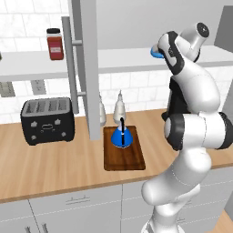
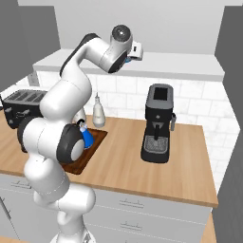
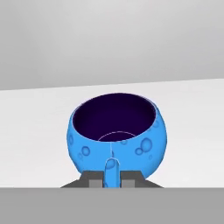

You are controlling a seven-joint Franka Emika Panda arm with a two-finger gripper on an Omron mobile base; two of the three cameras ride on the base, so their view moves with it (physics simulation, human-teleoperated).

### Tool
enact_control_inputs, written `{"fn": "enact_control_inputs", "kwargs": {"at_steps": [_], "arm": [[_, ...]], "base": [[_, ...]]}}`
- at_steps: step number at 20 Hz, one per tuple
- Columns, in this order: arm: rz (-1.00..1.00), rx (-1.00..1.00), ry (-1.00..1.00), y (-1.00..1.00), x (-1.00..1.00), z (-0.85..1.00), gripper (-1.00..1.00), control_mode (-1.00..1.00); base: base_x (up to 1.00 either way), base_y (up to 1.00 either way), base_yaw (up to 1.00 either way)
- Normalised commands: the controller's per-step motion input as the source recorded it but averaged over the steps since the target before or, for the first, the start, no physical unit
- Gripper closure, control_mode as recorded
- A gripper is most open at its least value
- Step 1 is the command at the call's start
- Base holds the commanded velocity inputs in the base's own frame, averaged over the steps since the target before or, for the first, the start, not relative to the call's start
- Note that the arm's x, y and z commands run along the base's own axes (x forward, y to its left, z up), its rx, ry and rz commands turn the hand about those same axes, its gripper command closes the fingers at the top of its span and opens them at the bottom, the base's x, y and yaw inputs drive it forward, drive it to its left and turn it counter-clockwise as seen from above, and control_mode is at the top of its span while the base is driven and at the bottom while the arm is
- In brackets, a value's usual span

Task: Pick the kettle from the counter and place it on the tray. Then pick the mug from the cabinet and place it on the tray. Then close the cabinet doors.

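Note:
The blue mug (image 3: 118,135) stands upright on the white shelf (image 3: 35,131) of the grey cabinet (image 1: 136,59), its dark purple inside facing up. My gripper (image 3: 110,180) is raised to that shelf, and its fingers (image 3: 93,179) press on both sides of the mug's loop handle. A sliver of the mug (image 1: 156,53) shows beside the hand. The blue cone-shaped kettle (image 1: 122,135) stands on the dark tray (image 1: 132,159) on the counter (image 1: 54,164). One cabinet door (image 1: 88,68) hangs open, edge-on.
A black toaster (image 1: 48,120) sits left of the tray, and white bottles (image 1: 119,107) stand behind it. A red jar (image 1: 55,44) is on the shelf at left. A black coffee machine (image 2: 158,123) stands on the counter to the right. Another grey door panel (image 2: 230,47) is at far right.

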Motion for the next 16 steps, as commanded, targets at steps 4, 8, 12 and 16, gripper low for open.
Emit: {"fn": "enact_control_inputs", "kwargs": {"at_steps": [4, 8, 12, 16], "arm": [[0.00, -0.01, 0.00, 0.00, 0.00, 0.00, 1.00, -1.00], [0.00, -0.01, -0.02, 0.00, -0.11, 0.00, 1.00, -1.00], [0.04, 0.00, -0.02, -0.01, -0.79, 0.00, 1.00, -1.00], [0.05, 0.00, -0.17, -0.06, -1.00, 0.02, 1.00, -1.00]], "base": [[0.00, 0.00, 0.00], [0.00, 0.00, 0.00], [0.00, 0.00, 0.00], [0.00, 0.00, 0.00]]}}
